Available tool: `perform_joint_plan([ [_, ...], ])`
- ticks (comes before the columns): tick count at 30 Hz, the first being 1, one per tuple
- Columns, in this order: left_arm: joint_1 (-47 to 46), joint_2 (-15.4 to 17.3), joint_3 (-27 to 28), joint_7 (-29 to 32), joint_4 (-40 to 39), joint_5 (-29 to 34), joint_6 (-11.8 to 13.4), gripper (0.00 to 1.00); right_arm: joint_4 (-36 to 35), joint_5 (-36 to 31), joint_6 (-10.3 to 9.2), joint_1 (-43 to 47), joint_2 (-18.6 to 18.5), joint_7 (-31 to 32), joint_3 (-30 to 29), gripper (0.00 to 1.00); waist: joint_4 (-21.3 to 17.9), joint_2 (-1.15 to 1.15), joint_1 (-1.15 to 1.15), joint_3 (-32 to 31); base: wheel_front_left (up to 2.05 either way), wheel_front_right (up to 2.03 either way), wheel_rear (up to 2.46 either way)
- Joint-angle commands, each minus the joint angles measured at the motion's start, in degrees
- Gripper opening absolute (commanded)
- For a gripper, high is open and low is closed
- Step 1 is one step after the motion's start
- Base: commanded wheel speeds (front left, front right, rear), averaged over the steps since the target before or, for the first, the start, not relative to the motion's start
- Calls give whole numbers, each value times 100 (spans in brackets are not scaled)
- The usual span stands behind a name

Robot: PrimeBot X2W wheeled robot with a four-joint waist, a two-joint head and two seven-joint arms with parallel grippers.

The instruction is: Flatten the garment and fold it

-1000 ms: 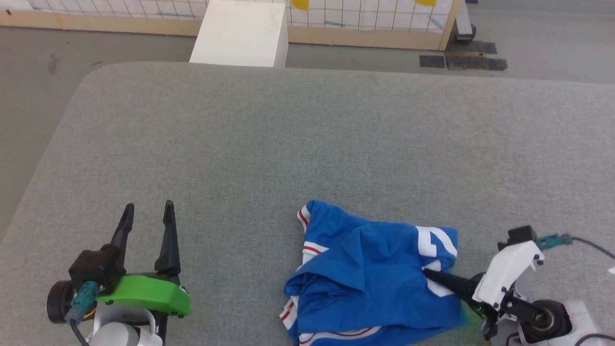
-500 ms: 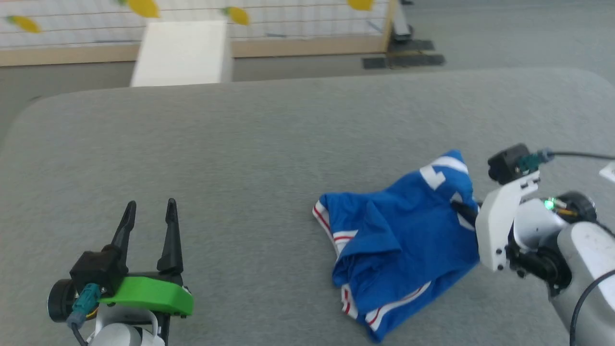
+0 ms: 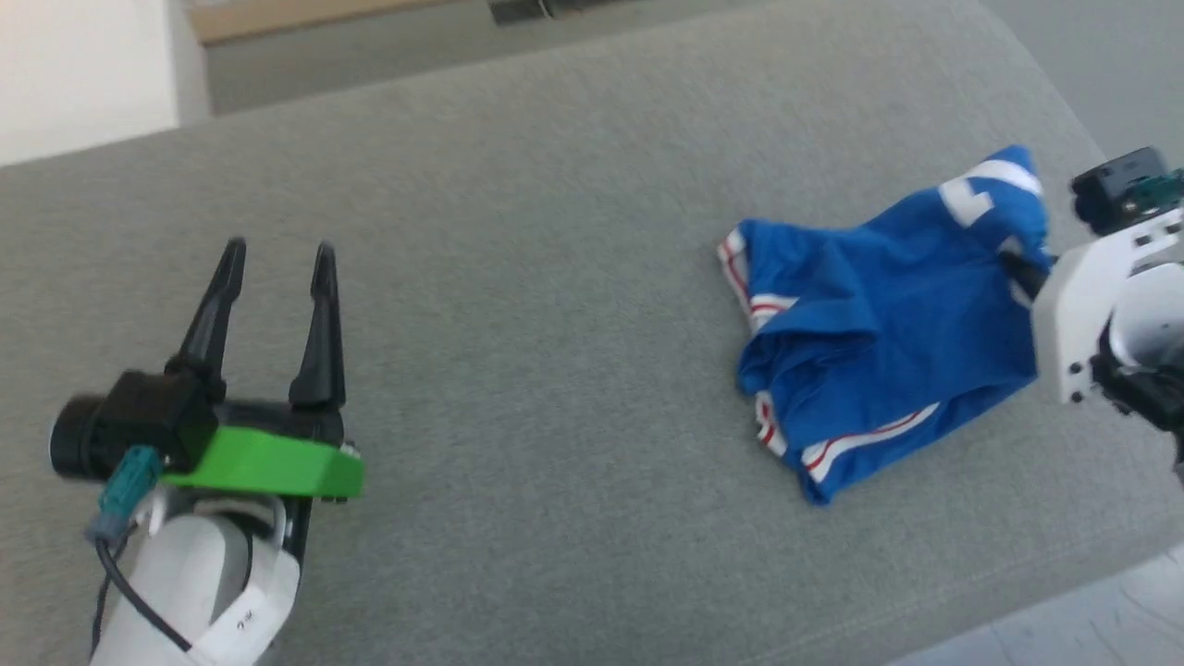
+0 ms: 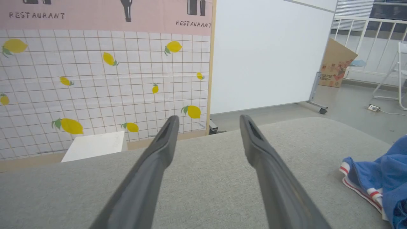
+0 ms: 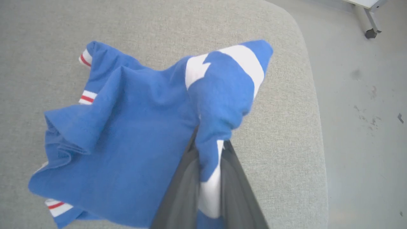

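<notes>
The garment (image 3: 888, 314) is a crumpled royal-blue shirt with white print and red-and-white striped trim, lying on the right part of the grey table. My right gripper (image 3: 1017, 268) comes in from the right edge of the head view and is shut on a bunched fold of it. In the right wrist view the two dark fingers (image 5: 184, 187) pinch blue and white cloth of the garment (image 5: 127, 133) between them, and the pinched part is lifted. My left gripper (image 3: 273, 254) stands open over bare table at the left, far from the shirt. The garment's striped edge (image 4: 378, 181) lies at the right of the left wrist view, well away from the open left gripper (image 4: 208, 122).
The grey padded table (image 3: 555, 277) has a rounded far right corner close behind the shirt (image 5: 299, 63), with floor beyond. A white box (image 4: 95, 144) stands behind the table's far edge, before a lemon-print tiled wall (image 4: 95, 79).
The head camera has swung, shifting the whole picture. My right gripper has pulled the garment toward the table's far right corner, lifting its pinched edge. The left gripper stays open.
</notes>
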Motion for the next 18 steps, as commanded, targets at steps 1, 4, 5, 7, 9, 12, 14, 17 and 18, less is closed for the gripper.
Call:
perform_joint_plan([
  [1, -184, 71, -39, 52, -72, 116, -42, 100, 142, -80, -10, -152, -22, -149, -75, 0, -705, 68, 0, 978, 0, 0, 0],
  [4, -520, 146, -133, 181, -237, 208, -113, 100, 695, -150, -10, -385, -10, -521, -399, 0, -727, 68, 0, 1362, 0, 0, 0],
  [5, -634, 169, -162, 224, -292, 242, -130, 100, 875, -189, -10, -490, 11, -662, -517, 0, -716, 68, 0, 1499, 0, 0, 0],
  [7, -819, 194, -216, 286, -380, 292, -161, 100, 1200, -258, -10, -676, 44, -911, -740, 0, -664, 68, 0, 1719, 0, 0, 0],
  [9, -984, 214, -268, 336, -468, 335, -193, 100, 1471, -372, -10, -867, 42, -1212, -905, 0, -595, 68, 0, 1925, 0, 0, 0],
  [12, -1180, 237, -316, 378, -567, 375, -228, 100, 1882, -626, -10, -1125, 36, -1624, -1187, 0, -479, 68, 0, 2177, 0, 0, 0],
  [14, -1335, 255, -355, 379, -640, 416, -242, 100, 2513, -1128, -10, -1431, 74, -2051, -1725, 0, -296, 68, 0, 2397, 0, 0, 0],
  [17, -1379, 253, -369, 345, -646, 417, -238, 100, 2928, -1567, -10, -1620, 169, -2394, -2116, 0, -181, 68, 0, 2463, 0, 0, 0],
  [18, -1386, 252, -371, 328, -636, 413, -240, 100, 3028, -1684, -10, -1655, 211, -2486, -2193, 0, -154, 68, 0, 2466, 0, 0, 0],
])
